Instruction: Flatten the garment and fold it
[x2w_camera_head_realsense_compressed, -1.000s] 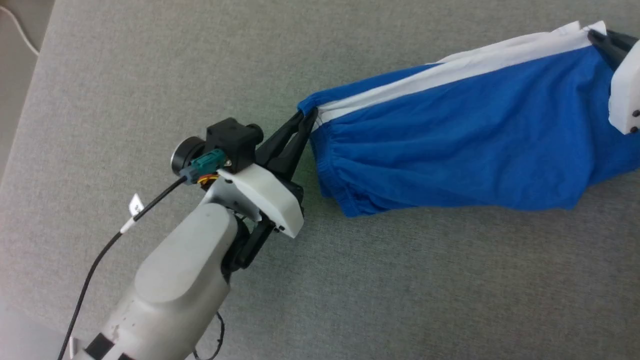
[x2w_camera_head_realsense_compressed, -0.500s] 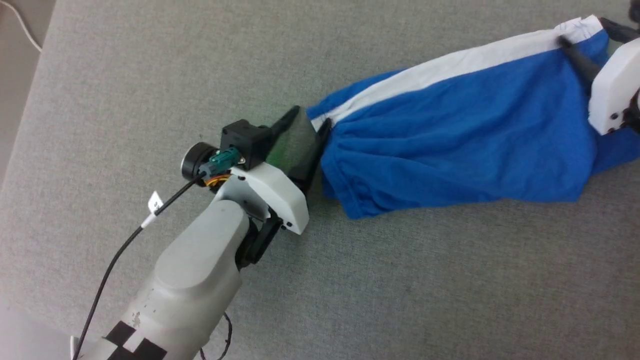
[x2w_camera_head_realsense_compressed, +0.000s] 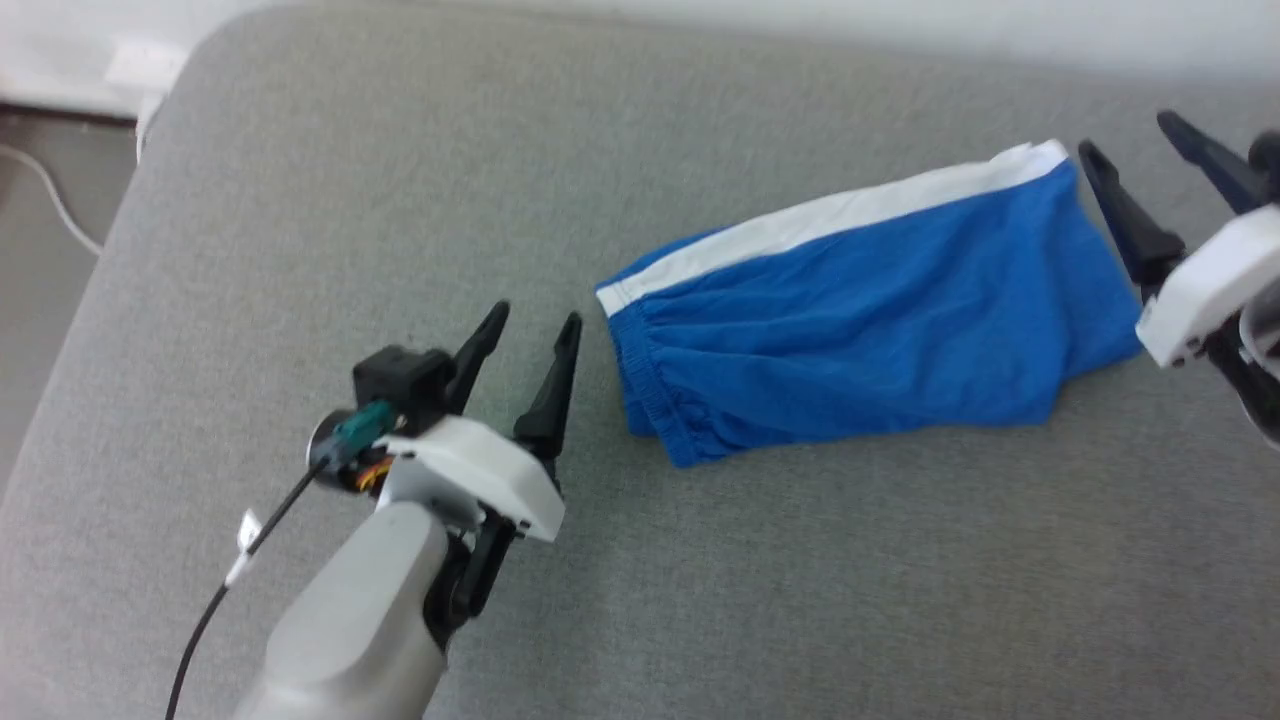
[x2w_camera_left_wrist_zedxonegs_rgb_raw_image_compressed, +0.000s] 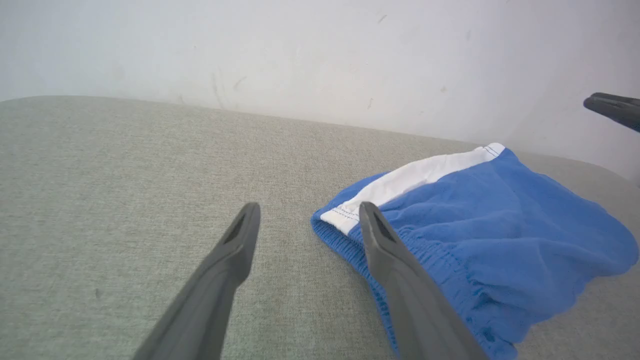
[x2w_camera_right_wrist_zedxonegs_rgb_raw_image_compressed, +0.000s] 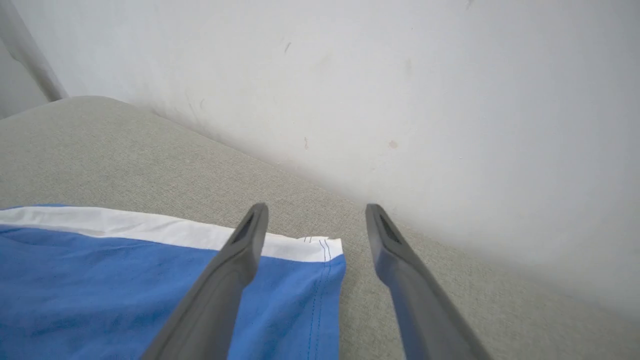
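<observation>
shorts (x2w_camera_head_realsense_compressed: 860, 320) lying flat by cushion (x2w_camera_head_realsense_compressed: 800, 600) far edge | left fingers (x2w_camera_head_realsense_compressed: 555, 385) wide, beside waistband | right fingers (x2w_camera_head_realsense_compressed: 1125, 215) wide (hem end, empty)

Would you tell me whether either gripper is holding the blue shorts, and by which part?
Nothing is held: the left gripper and right gripper are both open, and the shorts lie loose on the grey cushion.

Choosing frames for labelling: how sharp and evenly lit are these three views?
Head view: slightly motion-blurred, most on the right claw at the frame edge; flat light, faint shadow under the shorts. Left wrist view: waistband crisp, left claw a little soft up close. Right wrist view: hem stitching sharp, wall washed out.
</observation>
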